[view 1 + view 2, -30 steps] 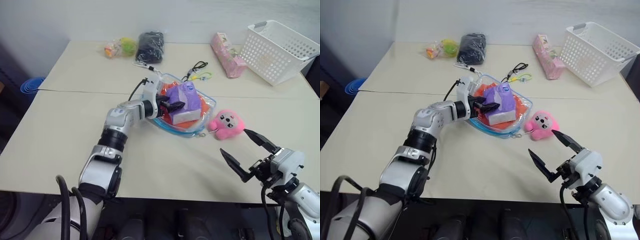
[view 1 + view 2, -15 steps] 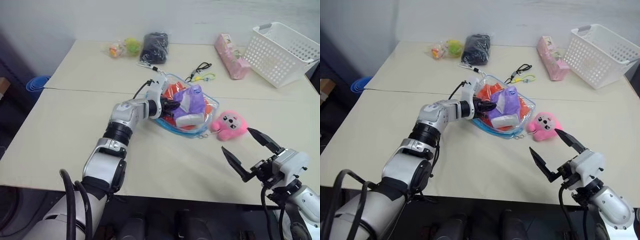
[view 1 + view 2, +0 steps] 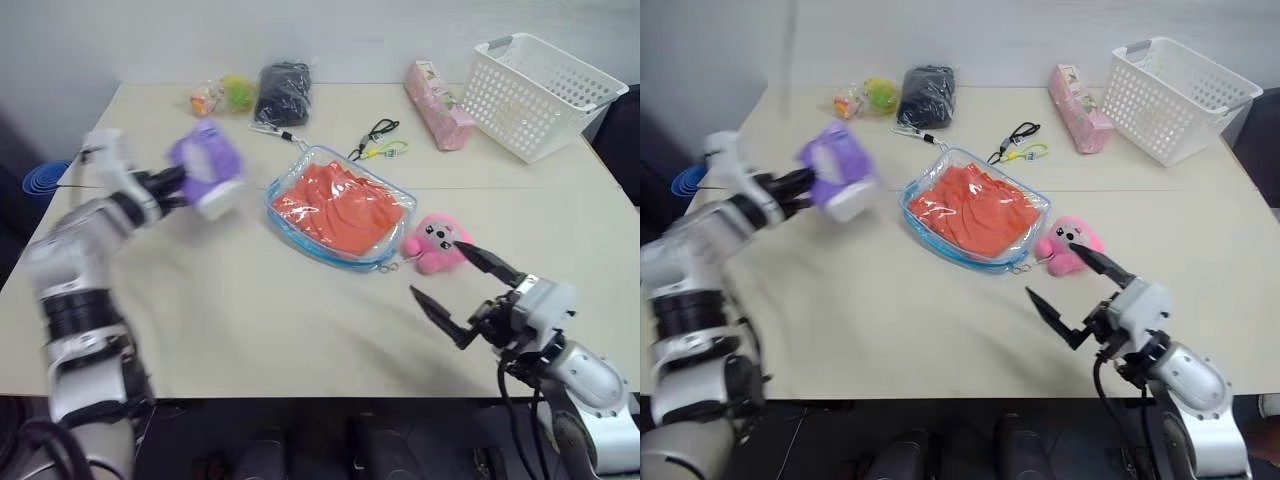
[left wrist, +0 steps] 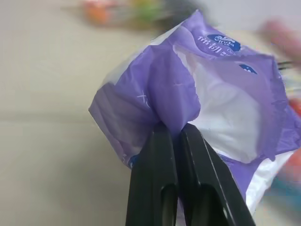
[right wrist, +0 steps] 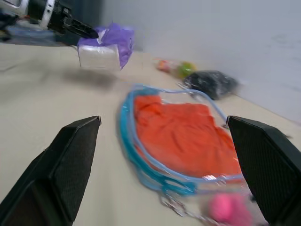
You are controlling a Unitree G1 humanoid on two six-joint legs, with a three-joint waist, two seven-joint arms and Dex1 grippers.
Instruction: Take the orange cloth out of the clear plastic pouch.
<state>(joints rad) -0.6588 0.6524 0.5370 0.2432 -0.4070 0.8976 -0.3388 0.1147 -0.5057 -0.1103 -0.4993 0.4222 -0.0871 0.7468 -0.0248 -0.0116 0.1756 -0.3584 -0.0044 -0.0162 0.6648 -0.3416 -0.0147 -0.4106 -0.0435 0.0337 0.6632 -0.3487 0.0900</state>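
Nearest to me, my right gripper [image 3: 468, 295] hangs low over the front of the desk [image 3: 250, 310], its two black fingers spread as wide as they go and holding nothing. Just past it sits a pink plush toy [image 3: 436, 244], touching the near corner of the clear plastic pouch [image 3: 290, 222]. The pouch lies flat near the middle of the desk, and the orange cloth [image 3: 340, 205] is inside it, filling most of it. Off to my left, my left gripper [image 3: 172, 184] is raised above the desk, well apart from the pouch, its fingers [image 4: 157, 179] pinched tight on a fold of a purple tissue pack [image 3: 207, 170]. Farther back lie a black-and-yellow-green lanyard [image 3: 378, 140], a black bundle [image 3: 282, 92], a small bag of yellow-green toys [image 3: 222, 95], a pink packet [image 3: 433, 91] and a white mesh basket [image 3: 530, 82].
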